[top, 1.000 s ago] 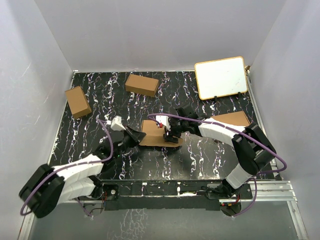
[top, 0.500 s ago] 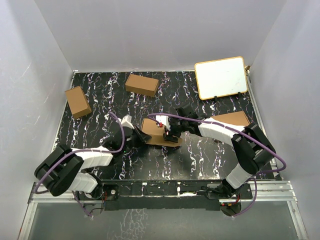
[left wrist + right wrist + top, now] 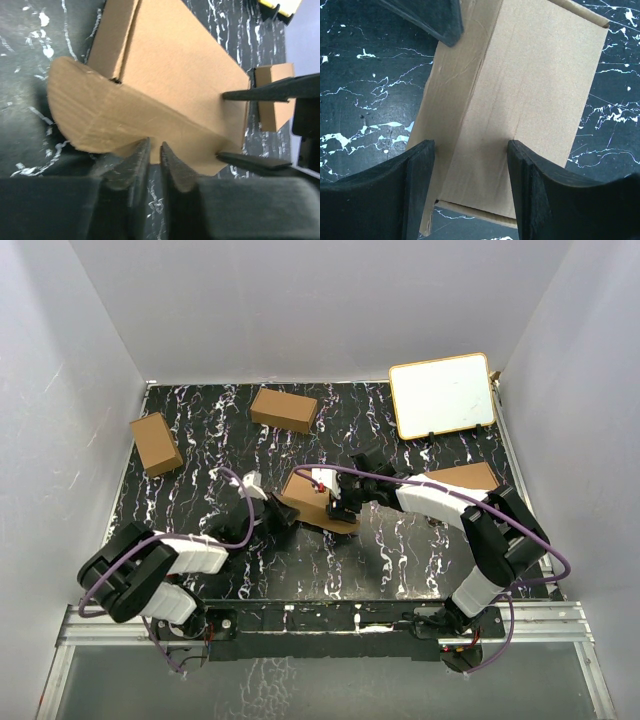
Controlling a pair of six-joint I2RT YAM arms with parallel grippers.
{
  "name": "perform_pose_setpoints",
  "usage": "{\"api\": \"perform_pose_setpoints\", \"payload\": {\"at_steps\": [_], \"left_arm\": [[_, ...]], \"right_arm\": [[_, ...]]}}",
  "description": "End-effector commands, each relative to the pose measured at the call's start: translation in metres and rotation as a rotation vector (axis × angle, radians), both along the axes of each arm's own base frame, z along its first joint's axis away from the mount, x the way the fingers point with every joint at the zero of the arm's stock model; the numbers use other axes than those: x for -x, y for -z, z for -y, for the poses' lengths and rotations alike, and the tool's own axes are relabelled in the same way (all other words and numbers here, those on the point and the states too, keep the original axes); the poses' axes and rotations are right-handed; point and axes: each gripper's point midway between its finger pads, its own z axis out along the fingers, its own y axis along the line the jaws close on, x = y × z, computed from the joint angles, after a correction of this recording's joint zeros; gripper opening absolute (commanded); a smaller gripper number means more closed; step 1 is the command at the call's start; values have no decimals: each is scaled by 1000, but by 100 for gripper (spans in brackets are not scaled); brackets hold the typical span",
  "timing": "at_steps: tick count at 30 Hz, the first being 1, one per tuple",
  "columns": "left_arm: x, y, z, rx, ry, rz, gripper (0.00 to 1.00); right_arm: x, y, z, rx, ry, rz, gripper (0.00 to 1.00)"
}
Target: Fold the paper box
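Count on the table (image 3: 400, 550): two arms, one paper box, two shorter cartons, one pile of sheets, one whiteboard.

Nearest me, the left arm (image 3: 165, 560) is folded tight at its elbow. A second ago it lay stretched out low to the left; its wrist has since advanced toward the centre. The left gripper (image 3: 279, 515) is all but closed, only a thin slit between its fingers (image 3: 142, 162), and it holds nothing. Its tips sit against the lower edge of the paper box (image 3: 318, 500), below the rounded flap (image 3: 95, 117).

The paper box sits mid-table as a slim carton. It has swung slightly since the earlier frame, its near right corner now closer to me. The right gripper (image 3: 339, 508) stands about half open, one finger (image 3: 420, 190) either side of the carton's end, not closed on it. The right arm (image 3: 440, 502) has barely moved.

Open marbled surface lies between the box and the near edge. The pile of sheets (image 3: 465, 477) lies just behind the right arm's forearm. Further back, well apart from the box, are the left carton (image 3: 156, 443) and the centre carton (image 3: 284, 409). The whiteboard (image 3: 441, 395) stands at the far right corner.
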Motion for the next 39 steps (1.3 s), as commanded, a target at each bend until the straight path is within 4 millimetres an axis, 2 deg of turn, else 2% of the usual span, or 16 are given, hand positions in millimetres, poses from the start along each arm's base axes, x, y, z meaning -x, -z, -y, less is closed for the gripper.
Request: {"api": "perform_pose_setpoints", "payload": {"at_steps": [1, 2, 8, 12, 16, 21, 26, 28, 31, 33, 39], "left_arm": [[-1, -19, -15, 33, -72, 46, 23], [-1, -23, -16, 53, -87, 37, 32], [-7, -38, -10, 173, -135, -9, 67], [-13, -32, -5, 175, -162, -67, 76], [-19, -21, -6, 156, -227, -156, 77], [-26, -9, -9, 151, -304, -220, 71], [-29, 5, -14, 98, -372, -302, 58], [-30, 9, -13, 87, -375, -313, 49], [-30, 12, -12, 85, -374, -323, 29], [-29, 14, -11, 87, -372, -332, 22], [-28, 15, -10, 89, -362, -336, 19]], "right_arm": [[10, 16, 2, 37, 14, -84, 63], [10, 17, 2, 40, 15, -87, 63], [9, 21, 3, 50, 23, -95, 60], [9, 21, 4, 51, 26, -96, 60], [9, 22, 4, 53, 24, -97, 59], [11, 24, 4, 54, 18, -105, 58], [13, 25, 3, 54, 10, -109, 57], [14, 26, 3, 56, 7, -111, 57], [15, 26, 3, 57, 5, -113, 56], [16, 27, 2, 59, 2, -115, 55], [15, 27, 2, 61, 4, -114, 55]]}}
